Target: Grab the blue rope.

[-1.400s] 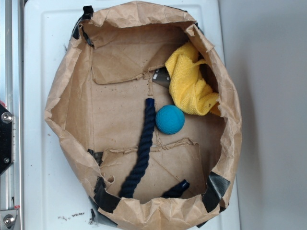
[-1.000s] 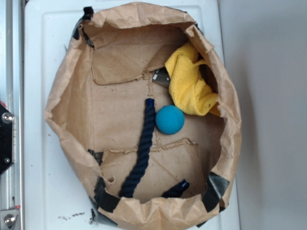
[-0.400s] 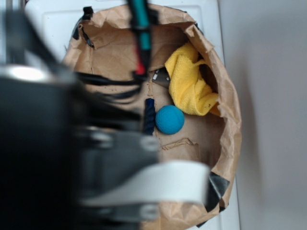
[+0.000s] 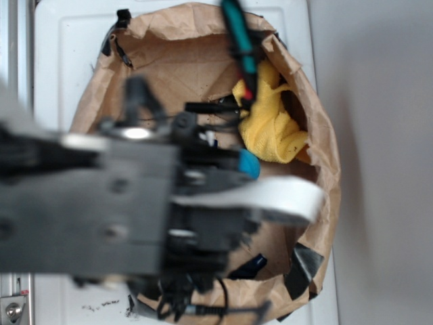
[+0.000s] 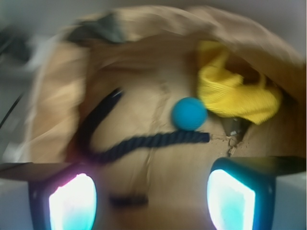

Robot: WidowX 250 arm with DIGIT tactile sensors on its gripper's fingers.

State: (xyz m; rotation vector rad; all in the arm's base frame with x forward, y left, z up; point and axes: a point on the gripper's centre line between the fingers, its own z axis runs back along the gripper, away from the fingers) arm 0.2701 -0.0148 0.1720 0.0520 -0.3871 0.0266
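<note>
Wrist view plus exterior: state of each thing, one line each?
blue rope: lying loose on the bag floor, curved, not gripped.
gripper: open, above the rope, holding nothing.
ball: resting beside the rope's end.
yellow cloth: crumpled against the bag wall.
paper bag: open, rim folded down.

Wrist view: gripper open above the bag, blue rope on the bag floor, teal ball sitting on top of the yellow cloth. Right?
Not quite. In the wrist view the teal ball rests on the bag floor beside the yellow cloth, next to the blue rope. The gripper is open.
</note>
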